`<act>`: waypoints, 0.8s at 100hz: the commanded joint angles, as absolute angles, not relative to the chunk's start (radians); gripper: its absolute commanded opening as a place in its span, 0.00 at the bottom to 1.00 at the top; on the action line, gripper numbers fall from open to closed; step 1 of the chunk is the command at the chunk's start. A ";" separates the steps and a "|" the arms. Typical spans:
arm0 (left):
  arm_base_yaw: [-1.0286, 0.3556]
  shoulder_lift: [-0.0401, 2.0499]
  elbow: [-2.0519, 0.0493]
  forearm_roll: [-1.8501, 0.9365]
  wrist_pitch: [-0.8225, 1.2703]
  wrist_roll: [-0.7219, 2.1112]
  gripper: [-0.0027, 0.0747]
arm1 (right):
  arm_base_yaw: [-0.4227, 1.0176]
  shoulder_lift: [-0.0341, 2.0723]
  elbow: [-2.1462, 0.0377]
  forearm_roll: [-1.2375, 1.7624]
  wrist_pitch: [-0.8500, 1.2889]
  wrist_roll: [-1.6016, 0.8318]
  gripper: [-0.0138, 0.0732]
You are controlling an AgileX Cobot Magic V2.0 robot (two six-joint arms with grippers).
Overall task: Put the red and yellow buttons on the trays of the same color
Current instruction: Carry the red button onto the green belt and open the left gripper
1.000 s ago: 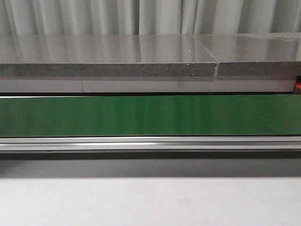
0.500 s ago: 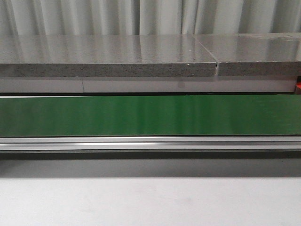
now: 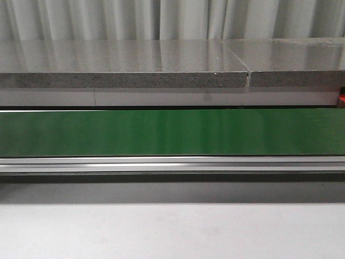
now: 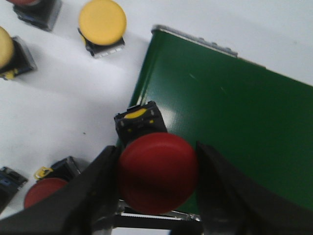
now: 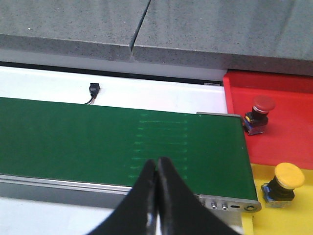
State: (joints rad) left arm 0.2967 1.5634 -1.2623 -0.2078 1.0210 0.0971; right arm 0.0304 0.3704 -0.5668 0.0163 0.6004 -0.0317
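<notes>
Our left gripper point(image 4: 157, 178) is clamped on a red button point(image 4: 157, 172), one dark finger point(image 4: 95, 193) against each side of the domed cap. In the left wrist view the button's black base point(image 4: 141, 122) sticks out beyond the cap, and the whole thing hangs over the edge of the green conveyor belt point(image 4: 234, 127). On the white table point(image 4: 58, 107) beside the belt lie more buttons: a yellow button point(image 4: 102, 23), a second yellow one point(image 4: 6, 49) cut by the frame, and another red button point(image 4: 44, 188) close to our finger.

We judge these buttons light, rigid plastic; the rounded cap looks smooth and could slip, so the flat-sided base seems the surer place to grip.

In the right wrist view our right gripper point(image 5: 157, 188) is pinched closed on nothing, above the belt. Past the belt's end sit a red tray point(image 5: 288, 112) with a red button point(image 5: 259, 113) on it and a yellow tray point(image 5: 293, 215) holding a yellow button point(image 5: 283, 183).

The front view shows only the bare green belt, a grey countertop point(image 3: 118, 65) behind it, and no arm or button.
</notes>
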 commanded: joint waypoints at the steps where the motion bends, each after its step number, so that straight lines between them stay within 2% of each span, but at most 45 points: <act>1: 0.268 1.519 -1.262 -0.231 0.975 0.097 0.30 | 0.033 0.376 -0.592 0.015 0.531 -0.036 0.08; 21: 0.251 1.531 -1.244 -0.234 0.950 0.097 0.34 | 0.033 0.376 -0.592 0.015 0.531 -0.036 0.08; 28: 0.251 1.531 -1.244 -0.252 0.942 0.116 0.44 | 0.033 0.376 -0.592 0.015 0.531 -0.036 0.08; 43: 0.251 1.531 -1.244 -0.285 0.882 0.148 0.75 | 0.033 0.376 -0.592 0.015 0.531 -0.036 0.08; 60: 0.251 1.522 -1.259 -0.307 0.810 0.131 0.76 | 0.033 0.376 -0.592 0.015 0.531 -0.036 0.08; 80: 0.271 1.530 -1.300 -0.304 0.754 -0.028 0.76 | 0.033 0.376 -0.592 0.015 0.531 -0.036 0.08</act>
State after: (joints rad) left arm 0.2587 1.5634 -1.2597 -0.2772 0.8138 0.0495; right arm 0.0304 0.3704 -0.5668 0.0163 0.6004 -0.0317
